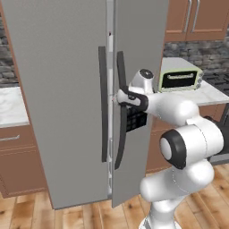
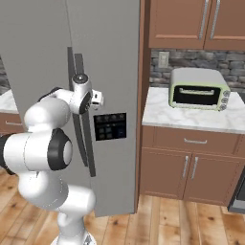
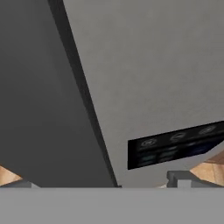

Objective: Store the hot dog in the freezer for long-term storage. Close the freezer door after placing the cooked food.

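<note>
The freezer door (image 1: 138, 67) stands slightly ajar, its lower edge swung out a little from the wider left door (image 1: 58, 89) in the left base view. Its long dark handle (image 1: 121, 112) runs vertically just beside the left door's matching handle (image 1: 103, 103). A dark control panel (image 2: 110, 126) sits on the freezer door's face, below and just to the right of the claw. No hot dog can be made out in any view, and the freezer's interior is hidden behind the door.

The arm rises from its base, bends at a bulky elbow, and reaches forward with the forearm roughly level, so the wrist ends right at the freezer door's handle at about mid height. The gripper (image 1: 117, 97) sits at the handle, close against the door's face. In the hand view the fingertips (image 3: 183, 178) show apart at the bottom edge, spread to their widest, with the dark handle showing between them; the door's grey surface and the dark handle strip (image 3: 83, 100) lie straight ahead. Whether a finger touches the handle cannot be told.

Well off to the claw's right, a pale green toaster oven (image 2: 198, 89) rests on a white marble counter (image 2: 167, 115). Brown wooden cabinets (image 2: 186, 165) stand beneath it, and wall cabinets (image 2: 191, 24) hang above. A wooden floor (image 2: 158, 225) runs under the base.
</note>
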